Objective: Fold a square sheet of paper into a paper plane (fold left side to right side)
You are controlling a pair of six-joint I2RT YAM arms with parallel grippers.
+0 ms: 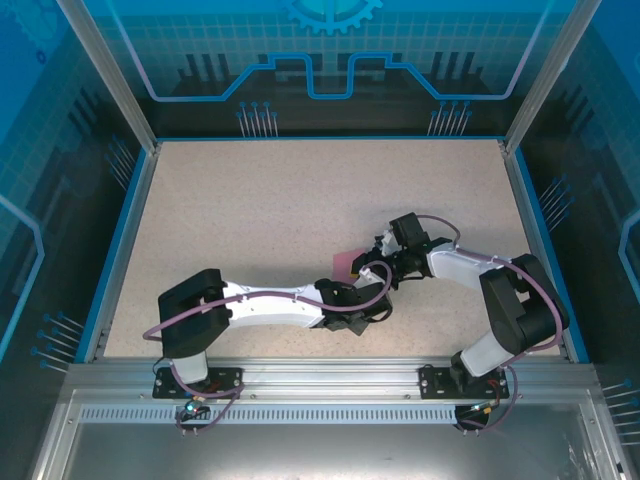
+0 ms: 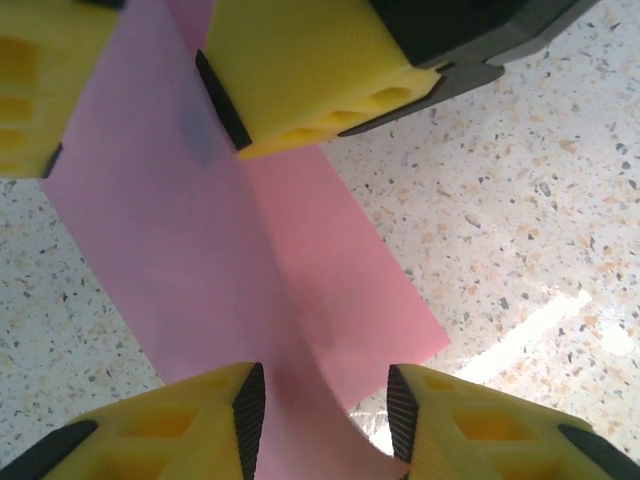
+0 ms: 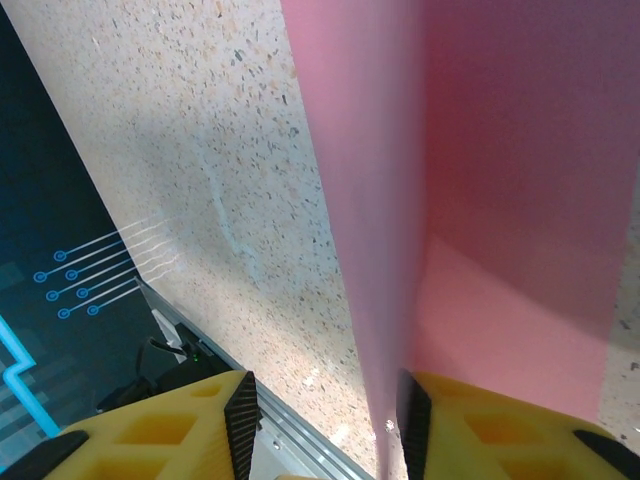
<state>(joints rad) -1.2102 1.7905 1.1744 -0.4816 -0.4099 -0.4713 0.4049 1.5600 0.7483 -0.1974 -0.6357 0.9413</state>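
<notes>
Sheet: square sheet of paper [image 1: 346, 262] lies near the centre of the table [image 1: 250, 200], with one flap lifted.
Left gripper [image 2: 322, 428]: at the sheet's 6 o'clock, jaws apart, paper edge between the pads, not pinched.
Right gripper [image 3: 325, 425]: at 3 o'clock, jaws parted beside the raised flap.
Handling: probably featherweight, limp, quick to crease and slide. Pinch a free edge or corner, lightly.

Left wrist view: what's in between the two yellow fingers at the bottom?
The pink sheet of paper passes through the gap between the fingers of the left end effector, seen in the left wrist view.
</notes>
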